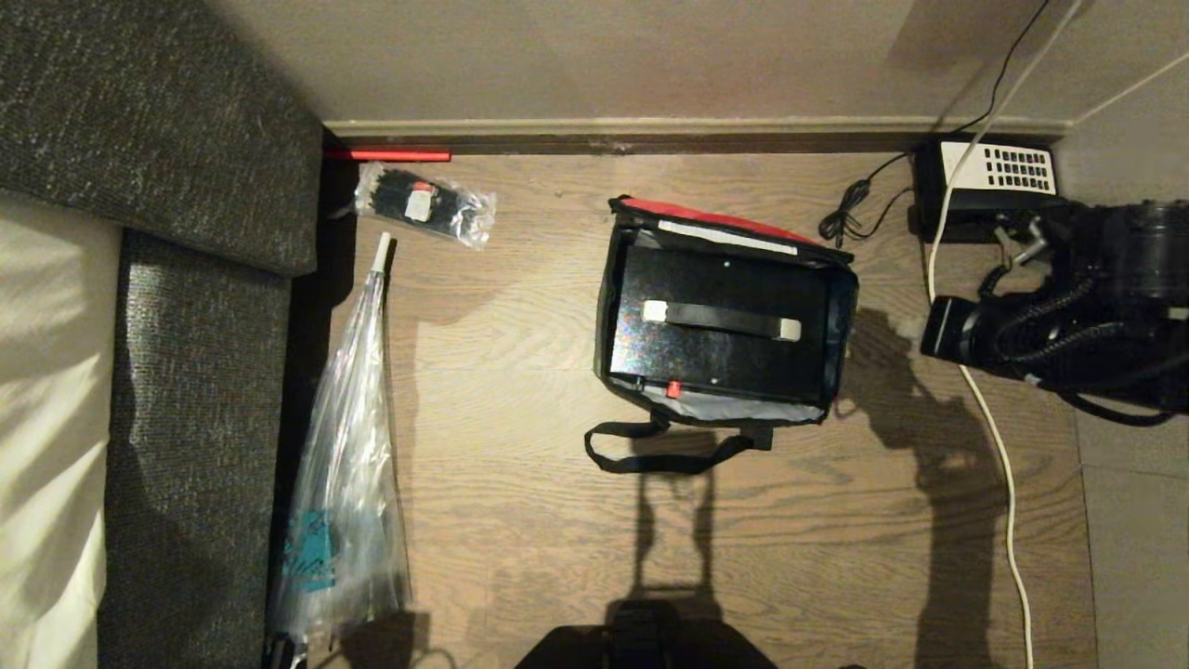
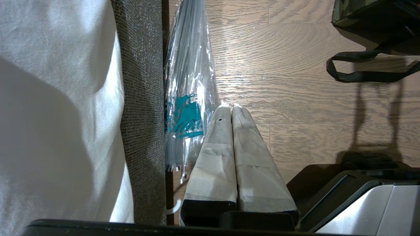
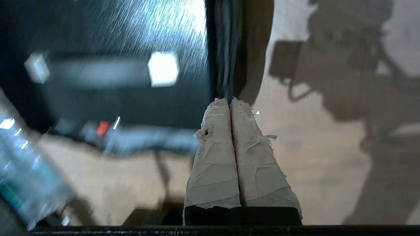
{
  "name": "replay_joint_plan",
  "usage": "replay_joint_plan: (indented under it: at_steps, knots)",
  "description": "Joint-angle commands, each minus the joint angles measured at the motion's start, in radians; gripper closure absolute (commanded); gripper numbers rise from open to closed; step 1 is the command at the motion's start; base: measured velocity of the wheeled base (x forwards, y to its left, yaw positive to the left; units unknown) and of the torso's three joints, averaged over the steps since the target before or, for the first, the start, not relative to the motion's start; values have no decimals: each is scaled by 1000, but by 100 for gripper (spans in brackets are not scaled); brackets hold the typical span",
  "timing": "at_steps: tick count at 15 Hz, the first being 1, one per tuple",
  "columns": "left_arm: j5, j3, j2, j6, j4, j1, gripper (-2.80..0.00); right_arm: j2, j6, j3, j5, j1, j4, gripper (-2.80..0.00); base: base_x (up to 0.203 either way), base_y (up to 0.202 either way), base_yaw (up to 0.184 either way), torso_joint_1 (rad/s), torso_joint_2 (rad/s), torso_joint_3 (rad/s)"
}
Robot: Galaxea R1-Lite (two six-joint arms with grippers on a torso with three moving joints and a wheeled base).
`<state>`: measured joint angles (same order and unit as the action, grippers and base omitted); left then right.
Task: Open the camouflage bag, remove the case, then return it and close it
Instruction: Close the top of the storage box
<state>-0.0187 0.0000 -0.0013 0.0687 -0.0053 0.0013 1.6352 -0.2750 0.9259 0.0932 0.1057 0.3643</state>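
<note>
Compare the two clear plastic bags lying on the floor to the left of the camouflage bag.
The small clear bag is short and crumpled; the long clear bag is narrow and tapered. The small bag holds dark items with a white label; the long bag shows a teal print. Both are transparent and lie on the wooden floor.

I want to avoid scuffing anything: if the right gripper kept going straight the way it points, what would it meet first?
Probably the near side wall of the camouflage bag: the shut right gripper points at its rim, with the case just beyond. Depth is hard to judge.
</note>
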Motion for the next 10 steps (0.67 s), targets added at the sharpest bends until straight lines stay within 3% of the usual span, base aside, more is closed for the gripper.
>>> replay_joint_plan:
  at_steps: [1,3,5,10]
  knots:
    - [0,2,1,0,-1,0,0,166,8,99,1,-5,36,0,0,0,0,0,0,0]
    - [0,2,1,0,-1,0,0,238,39,179,-3,-18,70,0,0,0,0,0,0,0]
    - [-1,2,1,0,-1,0,0,285,121,214,-2,-44,89,0,0,0,0,0,0,0]
    - [0,2,1,0,-1,0,0,320,173,245,5,-95,90,0,0,0,0,0,0,0]
